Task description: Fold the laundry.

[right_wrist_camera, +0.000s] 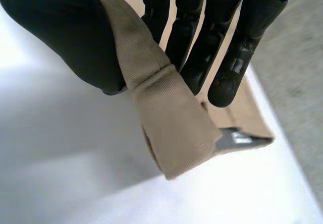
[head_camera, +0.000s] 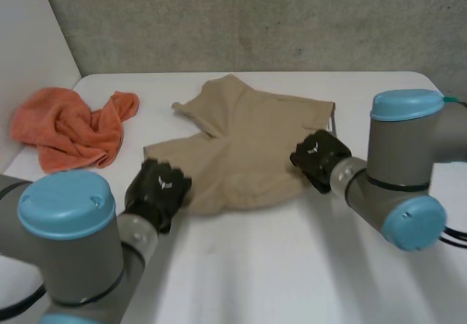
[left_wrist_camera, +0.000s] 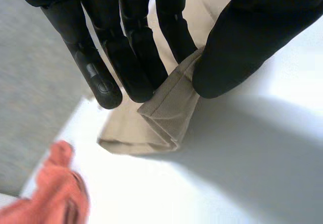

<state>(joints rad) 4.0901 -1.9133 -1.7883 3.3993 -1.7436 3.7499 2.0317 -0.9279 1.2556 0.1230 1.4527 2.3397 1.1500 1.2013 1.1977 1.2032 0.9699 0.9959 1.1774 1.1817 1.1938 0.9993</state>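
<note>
A pair of beige shorts lies rumpled in the middle of the white table. My left hand is at the garment's near left edge. Its thumb and fingers pinch a hemmed fold of the beige cloth. My right hand is at the garment's right edge. There the thumb and fingers pinch a folded strip of the beige cloth, which hangs from the grip above the table.
An orange towel lies crumpled at the table's far left, beside a white wall; it also appears as the orange towel beyond my left fingertips. A grey wall runs behind the table's far edge.
</note>
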